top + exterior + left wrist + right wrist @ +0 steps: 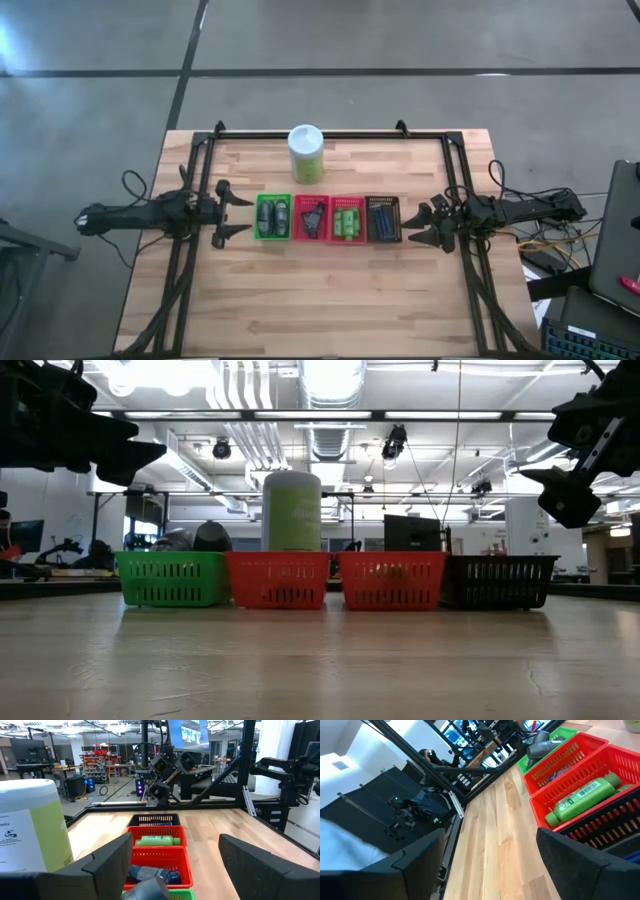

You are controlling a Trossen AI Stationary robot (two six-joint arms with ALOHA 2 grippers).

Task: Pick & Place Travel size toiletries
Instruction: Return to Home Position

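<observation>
Four baskets (pixel 278 580) on wood table (pixel 320 300), left gripper (pixel 248 216) and right gripper (pixel 410 228) spread empty, strip-lit workshop (pixel 450 470) beyond.

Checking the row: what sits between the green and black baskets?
In the high view: the left red basket with dark packets and the right red basket with green bottles. The left gripper and right gripper hang open beyond the row.

No text can be read in full. Small dark print is carried on the side of the canister (pixel 31 825), and white print on the green bottle (pixel 582 795), but neither can be made out.
</observation>
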